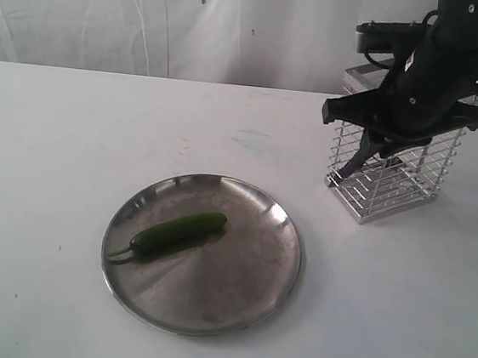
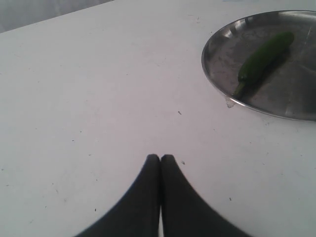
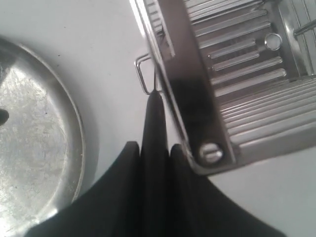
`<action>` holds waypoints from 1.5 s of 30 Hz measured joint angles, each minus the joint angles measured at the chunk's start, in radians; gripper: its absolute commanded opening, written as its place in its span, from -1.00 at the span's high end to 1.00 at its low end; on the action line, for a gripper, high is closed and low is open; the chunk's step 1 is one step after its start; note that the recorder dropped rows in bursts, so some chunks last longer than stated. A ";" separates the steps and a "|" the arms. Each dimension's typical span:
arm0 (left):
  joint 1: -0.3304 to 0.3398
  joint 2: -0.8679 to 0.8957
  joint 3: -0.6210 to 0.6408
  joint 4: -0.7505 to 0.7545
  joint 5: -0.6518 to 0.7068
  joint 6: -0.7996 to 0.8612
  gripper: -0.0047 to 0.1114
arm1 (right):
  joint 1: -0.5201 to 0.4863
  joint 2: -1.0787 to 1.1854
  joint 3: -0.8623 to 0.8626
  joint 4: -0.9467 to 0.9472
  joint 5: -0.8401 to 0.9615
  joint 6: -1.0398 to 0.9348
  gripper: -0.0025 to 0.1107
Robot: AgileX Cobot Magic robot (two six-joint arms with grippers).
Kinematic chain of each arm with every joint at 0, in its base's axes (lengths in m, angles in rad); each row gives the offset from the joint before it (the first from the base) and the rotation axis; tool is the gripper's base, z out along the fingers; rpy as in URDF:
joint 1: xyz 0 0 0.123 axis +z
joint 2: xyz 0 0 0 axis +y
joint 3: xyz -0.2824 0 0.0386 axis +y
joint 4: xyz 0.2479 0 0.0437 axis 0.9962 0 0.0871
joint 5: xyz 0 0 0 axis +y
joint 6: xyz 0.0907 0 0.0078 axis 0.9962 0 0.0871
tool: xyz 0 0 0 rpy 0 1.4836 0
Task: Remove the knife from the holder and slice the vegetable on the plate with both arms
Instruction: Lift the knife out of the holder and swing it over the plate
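- The right gripper (image 3: pixel 154 145) is beside the holder (image 1: pixel 393 174), its fingers pinching the knife (image 3: pixel 154 113).
- The left gripper (image 2: pixel 160 159) has its fingers pressed together, empty, over the table (image 2: pixel 98 98).
- The vegetable (image 1: pixel 178 231) lies on the plate (image 1: pixel 254 283).

The white desk (image 1: pixel 73 127) is broad and matte, with a faint bluish smudge (image 1: pixel 250 137) toward its far edge and tiny dark specks (image 2: pixel 179 113) scattered across it. Behind it hangs a creased white sheet (image 1: pixel 153 16) with two small dark spots (image 1: pixel 204 1).

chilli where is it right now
In the exterior view the chilli lies on the left half of the plate, its stem toward the near left, well apart from the holder at the far right.
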 measured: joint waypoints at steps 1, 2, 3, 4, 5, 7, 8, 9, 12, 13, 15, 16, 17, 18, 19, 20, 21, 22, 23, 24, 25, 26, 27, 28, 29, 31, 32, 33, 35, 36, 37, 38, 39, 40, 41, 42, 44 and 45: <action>0.000 0.000 0.000 0.000 0.000 0.000 0.92 | 0.000 -0.009 -0.005 -0.002 0.008 0.000 0.96; 0.000 0.000 0.000 0.000 0.000 0.000 0.92 | 0.000 -0.018 -0.007 -0.004 0.014 -0.006 0.96; 0.000 0.000 0.000 0.000 0.000 0.000 0.92 | 0.000 -0.029 -0.012 -0.006 0.023 -0.013 0.96; 0.000 0.000 0.000 0.000 0.000 0.000 0.92 | 0.000 -0.042 -0.016 -0.006 0.033 -0.019 0.96; 0.000 0.000 0.000 0.000 0.000 0.000 0.92 | 0.000 -0.053 -0.016 -0.006 0.040 -0.031 0.96; 0.000 0.000 0.000 0.000 0.000 0.000 0.92 | 0.000 -0.082 -0.020 -0.010 0.062 -0.057 0.96; 0.000 0.000 0.000 0.000 0.000 0.000 0.92 | 0.000 -0.093 -0.021 -0.012 0.075 -0.068 0.96; 0.000 0.000 0.000 0.000 0.000 0.000 0.92 | 0.000 -0.107 -0.024 -0.014 0.092 -0.081 0.96; 0.000 0.000 0.000 0.000 0.000 0.000 0.92 | 0.000 -0.147 -0.024 -0.014 0.138 -0.107 0.96; 0.000 0.000 0.000 0.000 0.000 0.000 0.92 | 0.000 -0.160 -0.024 -0.014 0.148 -0.116 0.96; 0.000 0.000 0.000 0.000 0.000 0.000 0.92 | 0.000 -0.188 -0.024 -0.012 0.160 -0.132 0.96; 0.000 0.000 0.000 0.000 0.000 0.000 0.92 | 0.000 -0.200 -0.024 -0.010 0.162 -0.141 0.96; 0.000 0.000 0.000 0.000 0.000 0.000 0.92 | 0.000 -0.213 -0.024 -0.006 0.164 -0.147 0.96; 0.000 0.000 0.000 0.000 0.000 0.000 0.92 | 0.000 -0.233 -0.024 0.001 0.168 -0.155 0.96; 0.000 0.000 0.000 0.000 0.000 0.000 0.92 | 0.000 -0.248 -0.024 0.011 0.174 -0.166 0.96; 0.000 0.000 0.000 0.000 0.000 0.000 0.92 | 0.000 -0.262 -0.024 0.028 0.178 -0.177 0.96; 0.000 0.000 0.000 0.000 0.000 0.000 0.92 | 0.000 -0.285 -0.024 0.052 0.185 -0.201 0.96; 0.000 0.000 0.000 0.000 0.000 0.000 0.92 | 0.000 -0.301 -0.024 0.080 0.187 -0.219 0.96; 0.000 0.000 0.000 0.000 0.000 0.000 0.92 | 0.000 -0.320 -0.024 0.114 0.190 -0.241 0.96; 0.000 0.000 0.000 0.000 0.000 0.000 0.92 | 0.000 -0.339 -0.024 0.151 0.194 -0.265 0.96; 0.000 0.000 0.000 0.000 0.000 0.000 0.92 | 0.000 -0.358 -0.024 0.181 0.194 -0.284 0.96; 0.000 0.000 0.000 0.000 0.000 0.000 0.92 | 0.000 -0.371 -0.024 0.211 0.194 -0.307 0.96; 0.000 0.000 0.000 0.000 0.000 0.000 0.92 | 0.000 -0.390 -0.024 0.255 0.194 -0.332 0.96; 0.000 0.000 0.000 0.000 0.000 0.000 0.92 | 0.000 -0.402 -0.022 0.285 0.195 -0.359 0.96; 0.000 0.000 0.000 0.000 0.000 0.000 0.92 | 0.000 -0.418 -0.011 0.325 0.185 -0.388 0.96; 0.000 0.000 0.000 0.000 0.000 0.000 0.92 | 0.000 -0.449 0.040 0.407 0.158 -0.437 0.96; 0.000 0.000 0.000 0.000 0.000 0.000 0.92 | 0.000 -0.467 0.079 0.448 0.135 -0.468 0.96; 0.000 0.000 0.000 0.000 0.000 0.000 0.92 | 0.000 -0.485 0.126 0.491 0.106 -0.503 0.96; 0.000 0.000 0.000 0.000 0.000 0.000 0.92 | 0.000 -0.520 0.227 0.572 0.027 -0.571 0.96; 0.000 0.000 0.000 0.000 0.000 0.000 0.92 | 0.000 -0.537 0.288 0.620 -0.022 -0.612 0.96; 0.000 0.000 0.000 0.000 0.000 0.000 0.92 | 0.000 -0.550 0.338 0.661 -0.063 -0.655 0.96; 0.000 0.000 0.000 0.000 0.000 0.000 0.92 | 0.000 -0.564 0.401 0.720 -0.115 -0.700 0.96; 0.000 0.000 0.000 0.000 0.000 0.000 0.92 | 0.000 -0.576 0.462 0.791 -0.161 -0.750 0.96; 0.000 0.000 0.000 0.000 0.000 0.000 0.92 | 0.000 -0.584 0.522 0.872 -0.198 -0.808 0.96; 0.000 0.000 0.000 0.000 0.000 0.000 0.92 | 0.000 -0.587 0.578 0.957 -0.217 -0.859 0.96; 0.000 0.000 0.000 0.000 0.000 0.000 0.92 | 0.000 -0.591 0.632 1.040 -0.228 -0.925 0.96; 0.000 0.000 0.000 0.000 0.000 0.000 0.92 | 0.000 -0.594 0.722 1.176 -0.233 -1.041 0.96; 0.000 0.000 0.000 0.000 0.000 0.000 0.92 | 0.000 -0.594 0.767 1.242 -0.228 -1.104 0.96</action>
